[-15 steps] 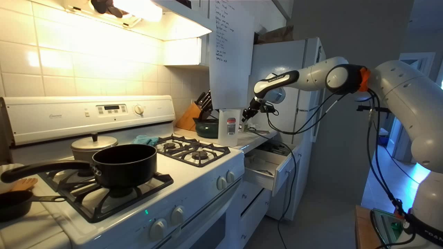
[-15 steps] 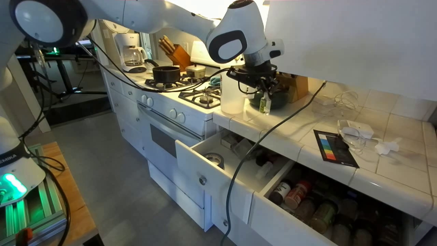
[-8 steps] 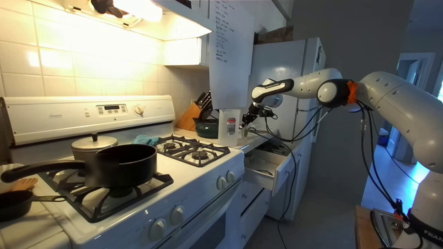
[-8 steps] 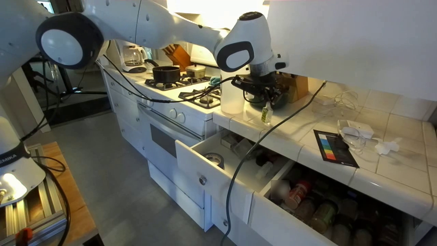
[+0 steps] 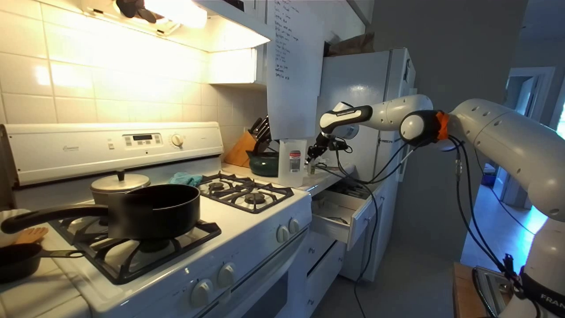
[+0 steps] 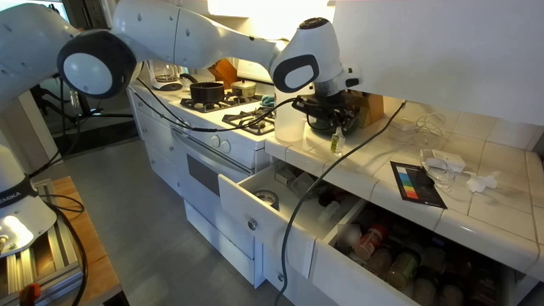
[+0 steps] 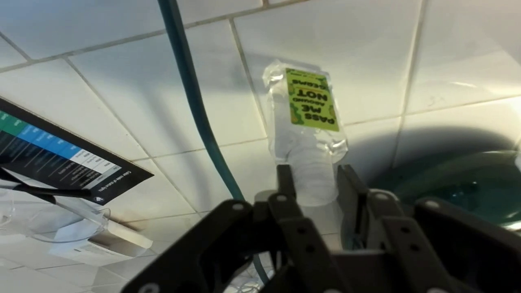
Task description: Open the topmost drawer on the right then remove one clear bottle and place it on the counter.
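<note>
Occupying the middle of the wrist view: one clear bottle (image 7: 307, 130), green-labelled, capped end between the fingers (image 7: 286, 181) of the end effector (image 7: 316, 179); gripped or loose, cannot be told. Same bottle, right of centre in an exterior view: slightly tilted, base at the tiled desk (image 6: 365, 165), contact unclear. Lower middle, same frame: topmost drawer (image 6: 267, 229), white, pulled out, holding a roll of tape (image 6: 275, 201).
</note>
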You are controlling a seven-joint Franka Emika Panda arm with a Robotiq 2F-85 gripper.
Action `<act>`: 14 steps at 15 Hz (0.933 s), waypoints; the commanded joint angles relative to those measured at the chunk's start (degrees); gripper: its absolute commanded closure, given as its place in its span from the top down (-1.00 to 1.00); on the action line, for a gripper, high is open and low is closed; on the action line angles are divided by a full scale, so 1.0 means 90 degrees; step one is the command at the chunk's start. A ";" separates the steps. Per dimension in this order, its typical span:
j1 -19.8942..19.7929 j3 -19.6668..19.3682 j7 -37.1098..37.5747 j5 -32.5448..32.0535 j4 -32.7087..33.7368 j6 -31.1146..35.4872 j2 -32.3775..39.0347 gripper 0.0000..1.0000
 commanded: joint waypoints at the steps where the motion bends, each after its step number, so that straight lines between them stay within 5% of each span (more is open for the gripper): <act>1: 0.0055 -0.0040 0.0116 -0.0029 0.0478 -0.0176 0.0259 0.33; 6: 0.0026 -0.0079 -0.0042 -0.0115 0.0238 -0.0008 -0.0075 0.97; 14: -0.0270 0.0027 -0.0676 0.0000 -0.1191 0.0389 -0.1630 1.00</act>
